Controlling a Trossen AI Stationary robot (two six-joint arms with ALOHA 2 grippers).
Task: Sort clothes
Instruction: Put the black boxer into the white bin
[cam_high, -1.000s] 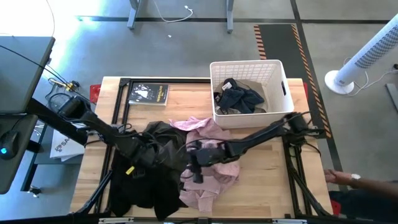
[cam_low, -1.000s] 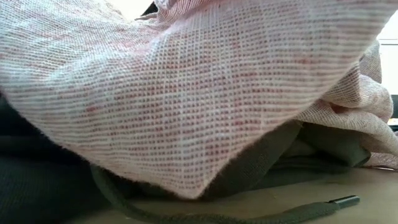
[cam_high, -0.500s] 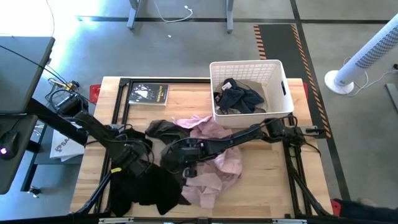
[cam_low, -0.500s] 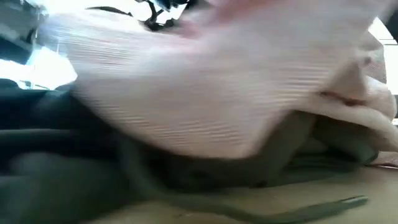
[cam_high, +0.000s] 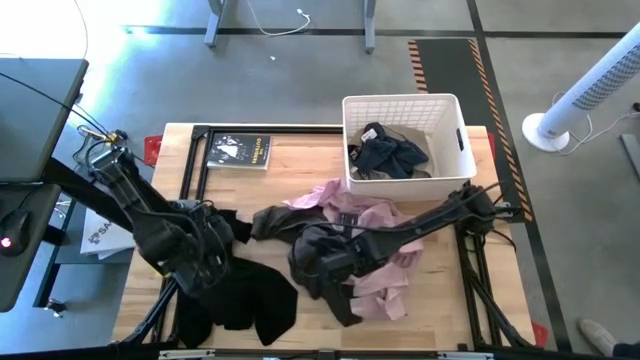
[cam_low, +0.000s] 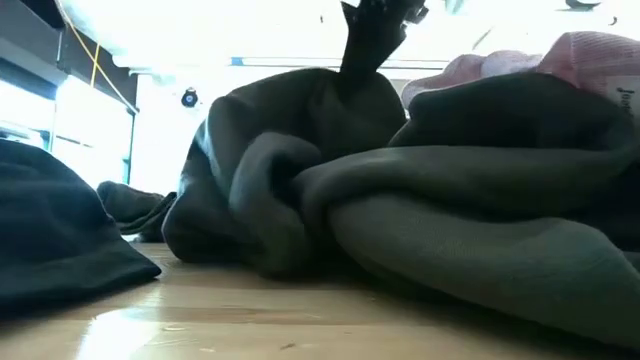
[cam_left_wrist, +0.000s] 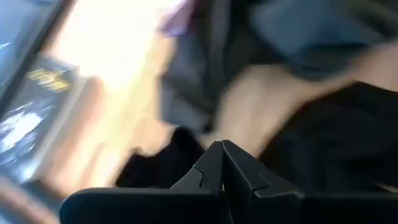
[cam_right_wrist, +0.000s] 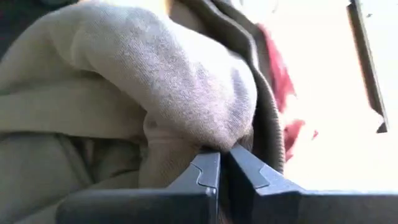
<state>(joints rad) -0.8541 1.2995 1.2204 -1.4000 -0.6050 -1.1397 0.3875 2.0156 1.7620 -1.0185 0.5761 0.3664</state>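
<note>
A dark grey-olive garment (cam_high: 318, 252) lies bunched at the table's centre, partly over a pale pink garment (cam_high: 378, 218), with one end reaching left (cam_high: 268, 220). It fills the low view (cam_low: 450, 210). A black garment (cam_high: 238, 300) lies at the near left and also shows in the low view (cam_low: 60, 235). My right gripper (cam_high: 335, 262) is shut on the olive garment. My left gripper (cam_high: 212, 240) is shut over the black garment's far edge, with nothing showing between its fingertips (cam_left_wrist: 222, 149). I cannot tell whether it touches the cloth. My right gripper pinches a bunched fold of the olive garment (cam_right_wrist: 199, 134) between its two fingers; it is several layers thick. The fingers come slanting down from the table's right side. The fold bulges just ahead of the fingertips, and the rest of the garment lies slack on the table and on the pink garment.
A white lattice basket (cam_high: 448, 112) at the far right holds dark garments (cam_high: 388, 155). A small dark booklet (cam_high: 240, 150) lies at the far left. Bare wood shows between the booklet and the basket and along the near right edge (cam_high: 440, 310).
My right gripper went toward the table's left, took hold of the olive garment, then drew it right and nearer, pulling it out from beside the black garment and over the pink one. My left gripper rose higher above the table. The black garment stayed at the near left.
</note>
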